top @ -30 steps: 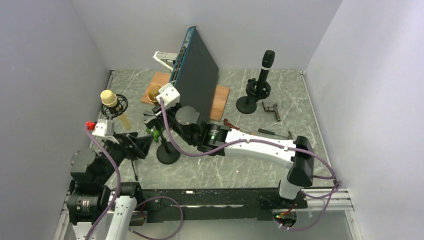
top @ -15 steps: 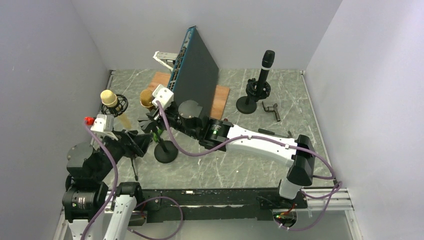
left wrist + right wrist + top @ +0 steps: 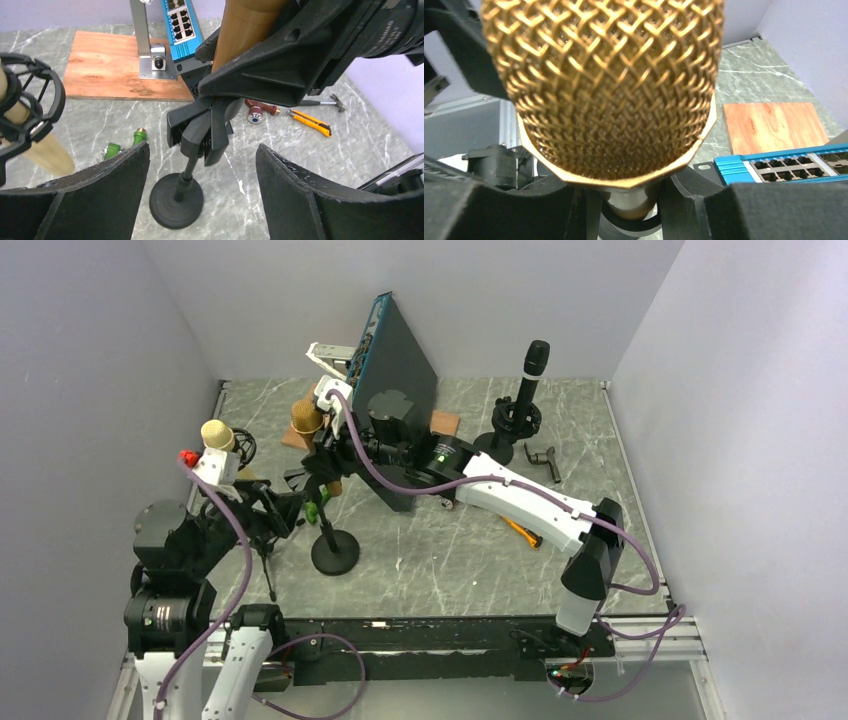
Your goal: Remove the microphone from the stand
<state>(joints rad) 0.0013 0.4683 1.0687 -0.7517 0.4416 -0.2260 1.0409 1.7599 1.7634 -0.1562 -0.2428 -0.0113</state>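
The right gripper (image 3: 322, 450) is clamped around the gold microphone (image 3: 599, 90); the left gripper (image 3: 202, 149) gapes wide, its fingers either side of the black stand (image 3: 176, 199). The microphone sits just above the stand's clip, left of the table's middle

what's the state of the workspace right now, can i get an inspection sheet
surface: grey marbled table, nothing spilled seen
job's things: gold microphone held just under its head; stand upright below it
clutter: second gold microphone, black microphone, network switch, wooden board, utility knife, hammer
end effectors: right end effector shut on the gold microphone; left end effector open, facing the stand
cables: purple cables along both arms
surroundings: plain walls, nothing else seen
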